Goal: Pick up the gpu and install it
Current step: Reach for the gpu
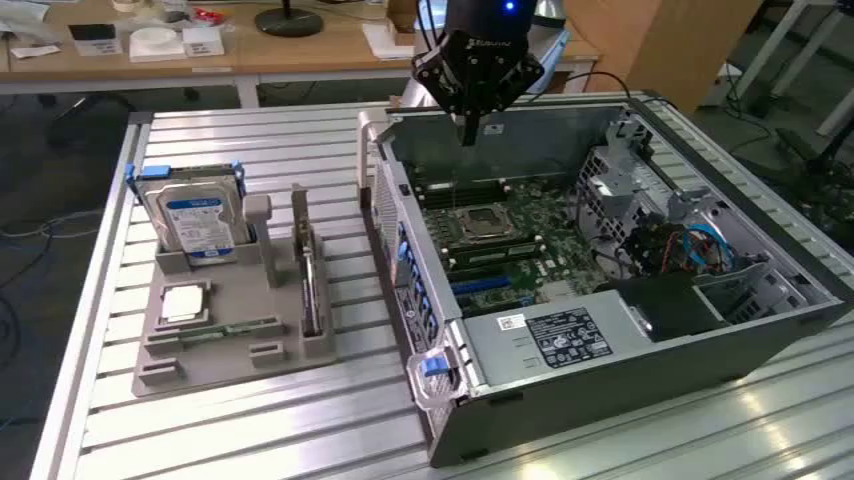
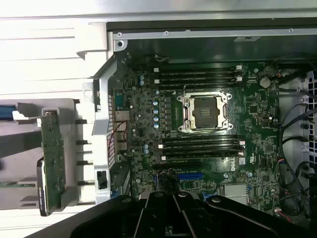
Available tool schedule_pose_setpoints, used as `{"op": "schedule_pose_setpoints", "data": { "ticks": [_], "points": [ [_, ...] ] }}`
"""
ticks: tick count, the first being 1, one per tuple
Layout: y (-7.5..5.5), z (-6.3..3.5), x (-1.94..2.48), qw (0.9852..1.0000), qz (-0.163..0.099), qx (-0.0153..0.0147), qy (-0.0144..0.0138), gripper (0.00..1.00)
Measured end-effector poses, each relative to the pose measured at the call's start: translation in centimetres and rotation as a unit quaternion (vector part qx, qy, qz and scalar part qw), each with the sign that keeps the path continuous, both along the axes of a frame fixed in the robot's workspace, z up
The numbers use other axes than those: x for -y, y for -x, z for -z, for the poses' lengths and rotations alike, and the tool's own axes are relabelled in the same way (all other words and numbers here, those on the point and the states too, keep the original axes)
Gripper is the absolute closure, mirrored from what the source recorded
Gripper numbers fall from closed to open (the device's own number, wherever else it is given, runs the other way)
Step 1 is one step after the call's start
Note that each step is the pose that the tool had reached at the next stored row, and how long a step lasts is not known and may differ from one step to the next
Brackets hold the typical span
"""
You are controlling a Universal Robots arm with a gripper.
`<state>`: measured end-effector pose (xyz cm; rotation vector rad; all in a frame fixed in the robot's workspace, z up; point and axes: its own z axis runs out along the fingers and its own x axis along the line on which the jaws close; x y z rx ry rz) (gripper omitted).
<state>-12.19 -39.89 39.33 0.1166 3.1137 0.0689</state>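
Observation:
The gpu [image 1: 310, 285] stands on edge in a slot of the grey holder tray [image 1: 220, 360], at the side nearest the computer case. In the wrist view the gpu [image 2: 52, 158] is a green board seen from above, with its silver bracket at one end. My gripper [image 1: 469, 138] hangs over the far end of the open computer case [image 1: 601, 390], well apart from the gpu. Its fingers are shut with nothing between them. The wrist view has the gripper [image 2: 173, 196] above the motherboard [image 2: 138, 124], near the blue expansion slot [image 2: 190, 176].
A hard drive [image 1: 198, 215] with blue rails stands upright at the tray's far end. A processor [image 1: 184, 303] lies flat and a memory stick [image 1: 220, 328] stands on edge in the tray. Inside the case are the processor socket [image 2: 205, 111], a power supply [image 1: 561, 335] and cables [image 1: 694, 250]. A desk stands behind.

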Motion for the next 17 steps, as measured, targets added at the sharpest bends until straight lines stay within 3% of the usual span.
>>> {"op": "schedule_pose_setpoints", "data": {
  "ticks": [17],
  "points": [
    [0.68,0.00,0.00,1.0000,0.000,0.0000,0.0000,0.89]
  ]
}}
